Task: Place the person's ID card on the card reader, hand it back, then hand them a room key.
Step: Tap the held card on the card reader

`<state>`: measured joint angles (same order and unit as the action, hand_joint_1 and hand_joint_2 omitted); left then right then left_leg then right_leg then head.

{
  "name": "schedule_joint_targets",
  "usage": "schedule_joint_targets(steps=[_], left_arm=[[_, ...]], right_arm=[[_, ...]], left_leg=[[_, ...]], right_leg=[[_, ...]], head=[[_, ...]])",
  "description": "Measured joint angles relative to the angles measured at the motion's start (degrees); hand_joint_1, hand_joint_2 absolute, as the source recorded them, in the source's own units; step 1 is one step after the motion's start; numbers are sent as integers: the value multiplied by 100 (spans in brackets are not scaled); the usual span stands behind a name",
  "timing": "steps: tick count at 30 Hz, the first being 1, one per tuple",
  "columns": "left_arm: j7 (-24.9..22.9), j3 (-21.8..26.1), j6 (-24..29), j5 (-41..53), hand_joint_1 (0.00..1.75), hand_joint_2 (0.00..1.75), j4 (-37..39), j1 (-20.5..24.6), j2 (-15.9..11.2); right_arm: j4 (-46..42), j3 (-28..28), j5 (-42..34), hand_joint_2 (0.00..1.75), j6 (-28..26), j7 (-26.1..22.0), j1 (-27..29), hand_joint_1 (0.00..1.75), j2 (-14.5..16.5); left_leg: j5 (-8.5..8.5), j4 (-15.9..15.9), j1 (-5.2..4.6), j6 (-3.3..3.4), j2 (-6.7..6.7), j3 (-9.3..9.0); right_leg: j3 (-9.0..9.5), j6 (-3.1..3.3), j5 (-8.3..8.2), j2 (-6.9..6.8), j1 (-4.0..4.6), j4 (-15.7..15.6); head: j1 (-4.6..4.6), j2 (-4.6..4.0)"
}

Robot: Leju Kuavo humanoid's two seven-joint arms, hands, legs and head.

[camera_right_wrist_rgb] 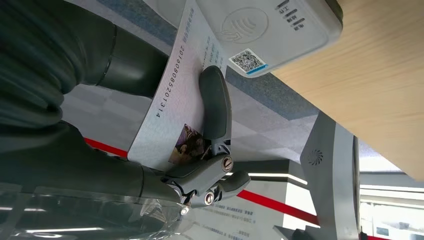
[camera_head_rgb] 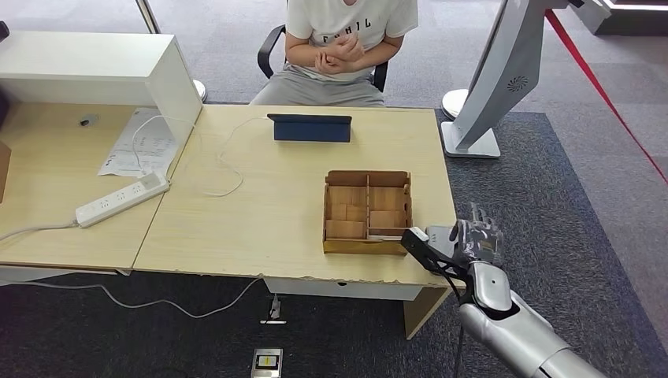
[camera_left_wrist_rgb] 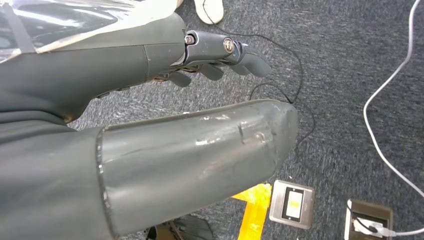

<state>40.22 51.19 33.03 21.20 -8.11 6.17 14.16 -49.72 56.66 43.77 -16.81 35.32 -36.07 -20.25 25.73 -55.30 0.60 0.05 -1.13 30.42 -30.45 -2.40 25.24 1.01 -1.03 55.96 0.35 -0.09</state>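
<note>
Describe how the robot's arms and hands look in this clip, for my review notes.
The right arm is silver, with a glossy metallic forearm and a black link at the wrist. The right hand is dark grey with darker fingers. In the wrist views, the left hand has a thick, scuffed matte-grey thumb, slim dark fingers with bare screw heads at the knuckles, and clear plastic wrap over its cover.

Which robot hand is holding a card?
The right hand: it holds the ID card beside the card reader. The left hand holds nothing.

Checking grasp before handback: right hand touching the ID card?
Touching. In the right wrist view a dark finger lies flat across the ID card, pinning it in the right hand beside the card reader.
</note>
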Motion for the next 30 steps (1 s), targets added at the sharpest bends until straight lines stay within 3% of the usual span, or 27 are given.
schedule_joint_targets(steps=[22, 30], left_arm=[[0, 24, -179, 26, 0, 0, 3, 1, 0], [0, 23, -357, -20, 0, 0, -10, -21, -1]], right_arm=[[559, 74, -176, 175, -209, -86, 87, 175, 168], [313, -10, -212, 175, -366, 177, 50, 175, 5]], left_leg=[[0, 0, 0, 0, 4, -16], [-4, -1, -4, 3, 3, -15]], right_leg=[[13, 0, -1, 1, 0, -3], [16, -8, -8, 1, -5, -3]], head=[[1, 0], [1, 0]])
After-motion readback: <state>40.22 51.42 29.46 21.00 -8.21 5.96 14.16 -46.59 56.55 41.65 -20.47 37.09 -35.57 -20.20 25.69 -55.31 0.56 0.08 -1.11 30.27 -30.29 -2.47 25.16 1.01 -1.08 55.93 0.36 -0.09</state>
